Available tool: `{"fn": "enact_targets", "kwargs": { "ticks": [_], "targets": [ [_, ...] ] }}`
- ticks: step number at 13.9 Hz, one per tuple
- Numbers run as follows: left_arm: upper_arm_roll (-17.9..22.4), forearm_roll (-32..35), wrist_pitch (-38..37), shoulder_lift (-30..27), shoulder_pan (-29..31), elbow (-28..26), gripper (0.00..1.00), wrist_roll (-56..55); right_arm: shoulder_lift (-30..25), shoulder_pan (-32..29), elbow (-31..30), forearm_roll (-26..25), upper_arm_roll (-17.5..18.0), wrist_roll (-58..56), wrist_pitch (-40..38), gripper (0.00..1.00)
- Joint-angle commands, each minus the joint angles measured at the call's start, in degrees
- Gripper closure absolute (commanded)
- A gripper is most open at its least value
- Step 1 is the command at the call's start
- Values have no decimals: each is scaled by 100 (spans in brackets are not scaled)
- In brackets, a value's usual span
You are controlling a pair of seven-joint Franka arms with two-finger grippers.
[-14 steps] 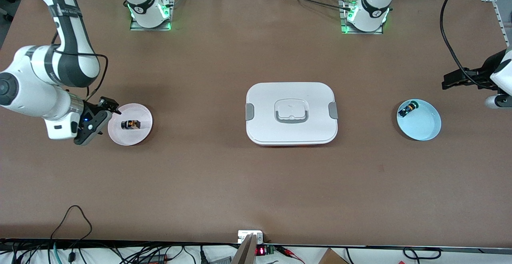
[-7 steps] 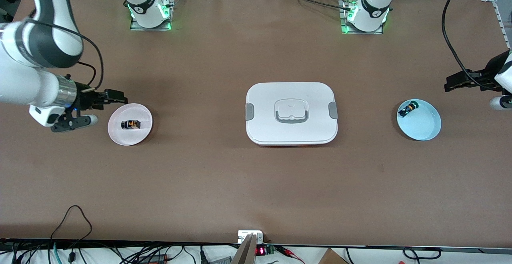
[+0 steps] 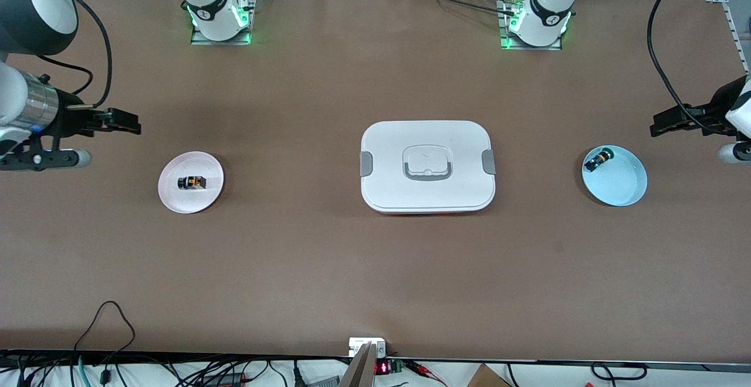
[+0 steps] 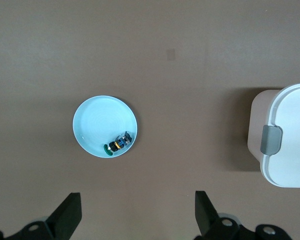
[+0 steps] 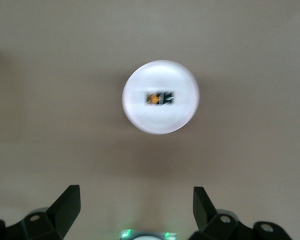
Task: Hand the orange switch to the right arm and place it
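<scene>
The worktop (image 3: 328, 270) is plain matte brown; the orange switch (image 3: 192, 182) shows orange and black, lying on a pale pink plate (image 3: 176, 199); the lidded container (image 3: 426, 199) is white with grey side clasps and a grey handle outline; the second plate (image 3: 622, 190) is light blue, carrying a small black cylindrical part (image 3: 598, 159) with yellow, green and blue bits; both end effectors are black.

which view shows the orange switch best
The front view: the orange switch lies sharp on the pink plate, orange body and black end distinct. The right wrist view shows it centred but blurred. The left wrist view misses it.
</scene>
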Motion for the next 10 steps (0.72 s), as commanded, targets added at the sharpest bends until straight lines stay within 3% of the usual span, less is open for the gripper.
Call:
{"fn": "enact_targets", "kwargs": {
  "ticks": [1, 7, 10],
  "targets": [
    [18, -103, 64, -43, 12, -54, 0, -37, -45, -71, 54, -239, -188, 113, 364, 0],
    [18, -94, 64, -43, 12, -54, 0, 25, -123, -169, -173, -187, -356, -116, 392, 0],
    [18, -85, 56, -43, 12, -54, 0, 42, -946, -168, -1523, -186, -356, -124, 1328, 0]
  ]
}}
